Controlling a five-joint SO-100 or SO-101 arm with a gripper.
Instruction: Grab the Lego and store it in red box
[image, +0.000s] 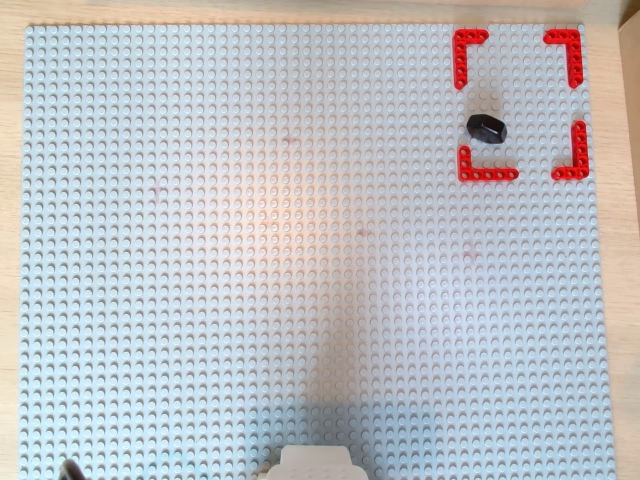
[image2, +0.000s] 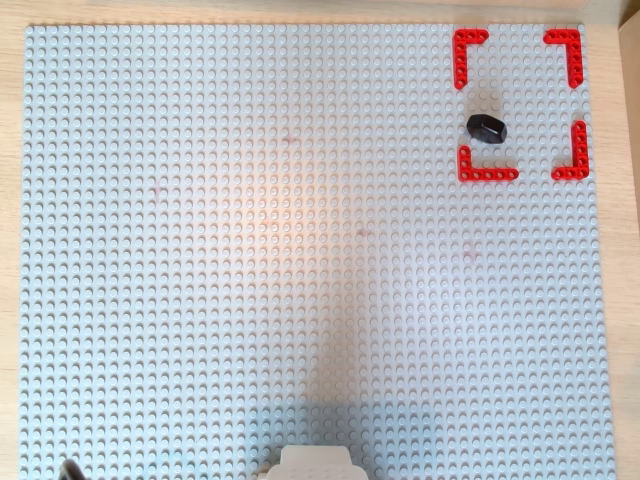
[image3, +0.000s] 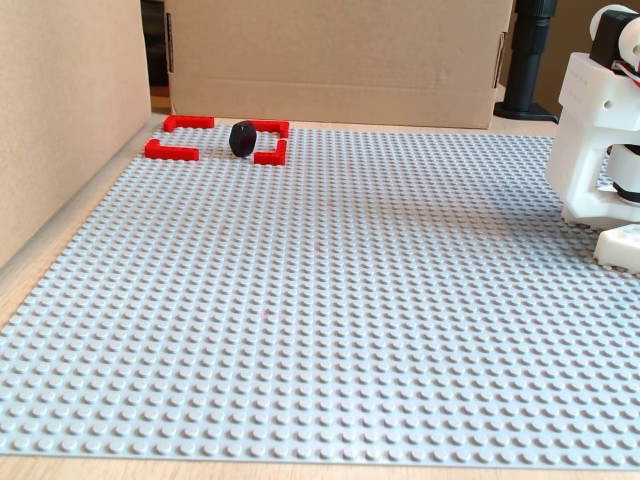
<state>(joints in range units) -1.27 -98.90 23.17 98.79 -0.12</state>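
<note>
The Lego (image: 487, 128) is a small dark hexagonal piece lying inside the red box (image: 468, 45), close to its left side in both overhead views (image2: 487, 128). The red box (image2: 487, 173) is four red L-shaped corners on the grey studded baseplate (image: 300, 250), at its top right. In the fixed view the Lego (image3: 243, 138) stands tilted between the red corners (image3: 170, 150) at the far left. The gripper is out of view. Only the arm's white base shows, at the bottom edge in both overhead views (image: 310, 464) and at the right in the fixed view (image3: 600, 130).
Cardboard walls stand at the left (image3: 60, 110) and back (image3: 340, 60) of the baseplate in the fixed view. A black post (image3: 530, 55) stands at the back right. A small dark object (image: 68, 468) shows at the bottom left edge of both overhead views.
</note>
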